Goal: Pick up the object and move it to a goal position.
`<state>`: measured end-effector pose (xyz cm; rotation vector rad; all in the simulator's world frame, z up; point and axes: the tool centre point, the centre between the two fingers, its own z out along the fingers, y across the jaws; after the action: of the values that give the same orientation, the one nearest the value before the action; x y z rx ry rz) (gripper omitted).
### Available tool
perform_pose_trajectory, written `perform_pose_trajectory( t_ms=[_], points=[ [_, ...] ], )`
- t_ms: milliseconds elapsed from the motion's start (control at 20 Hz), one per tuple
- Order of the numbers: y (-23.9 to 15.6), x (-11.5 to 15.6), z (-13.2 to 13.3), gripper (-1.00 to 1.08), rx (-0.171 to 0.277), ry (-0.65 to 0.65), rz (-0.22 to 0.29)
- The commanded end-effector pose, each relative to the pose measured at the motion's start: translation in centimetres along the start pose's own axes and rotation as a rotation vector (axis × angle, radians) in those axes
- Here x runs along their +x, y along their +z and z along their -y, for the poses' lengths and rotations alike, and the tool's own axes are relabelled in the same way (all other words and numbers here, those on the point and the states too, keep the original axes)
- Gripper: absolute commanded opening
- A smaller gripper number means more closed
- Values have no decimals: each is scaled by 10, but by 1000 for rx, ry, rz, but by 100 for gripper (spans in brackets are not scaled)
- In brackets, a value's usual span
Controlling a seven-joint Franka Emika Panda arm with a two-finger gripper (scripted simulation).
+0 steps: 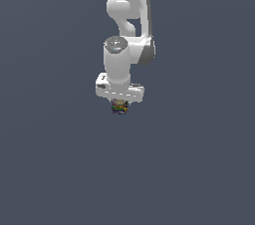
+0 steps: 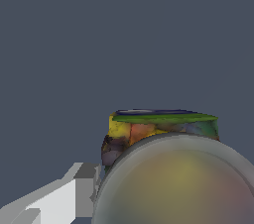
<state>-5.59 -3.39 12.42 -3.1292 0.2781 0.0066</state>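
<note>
Exterior view looks from afar at the claw [image 1: 119, 100]; wrist view sits just above the jar [image 2: 163, 134], shared by both.

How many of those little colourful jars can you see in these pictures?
1. The jar sits directly under the white gripper in the exterior view; the wrist view shows the same jar up close. The arm could hide something behind it, but nothing else shows.
</note>
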Motion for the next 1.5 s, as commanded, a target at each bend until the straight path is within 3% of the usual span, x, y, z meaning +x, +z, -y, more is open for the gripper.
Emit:
perform_pose_trajectory(
  t_ms=[0,950,1450],
  points=[
    [-24,6,-4,-100,1,0,-4],
    [-214,50,-36,-100,0,1,-4],
    [-291,71,-48,-100,0,0,-4]
  ],
)
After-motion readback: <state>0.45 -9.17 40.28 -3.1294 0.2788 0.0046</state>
